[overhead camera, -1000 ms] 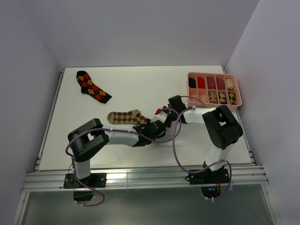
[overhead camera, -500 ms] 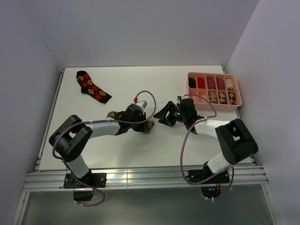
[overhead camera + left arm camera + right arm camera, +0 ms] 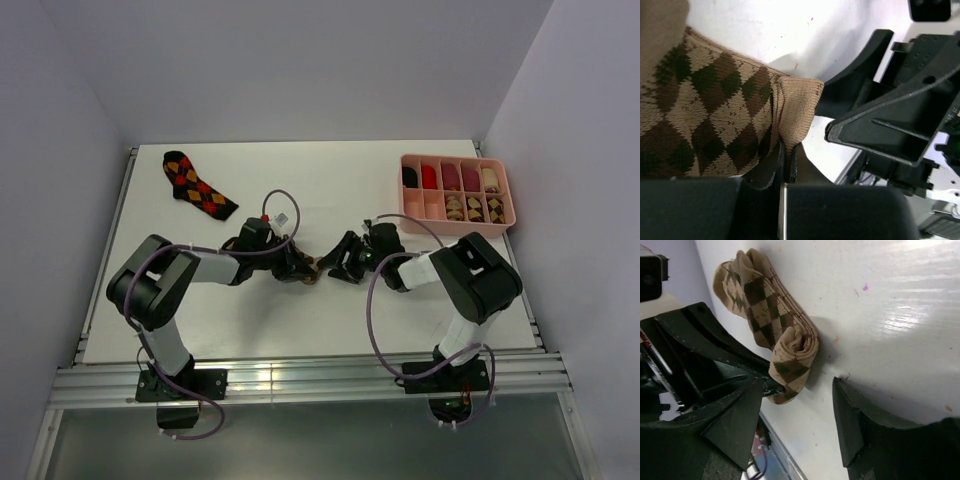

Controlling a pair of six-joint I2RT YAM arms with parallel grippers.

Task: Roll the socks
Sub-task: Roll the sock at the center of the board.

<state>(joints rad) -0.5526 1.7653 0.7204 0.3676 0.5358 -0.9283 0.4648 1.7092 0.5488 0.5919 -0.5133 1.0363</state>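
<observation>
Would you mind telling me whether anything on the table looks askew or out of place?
The tan sock at mid-table is bunched in a loose, lopsided fold rather than a neat roll, its end pinched by the left gripper; the right gripper is open beside it. The black-red sock lies flat, unrolled, far left.

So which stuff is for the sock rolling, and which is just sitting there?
For the job: tan sock, pinched by the left end effector; black-and-red sock; open right end effector.
Just lying about: pink tray; plain rolled socks inside it.
</observation>
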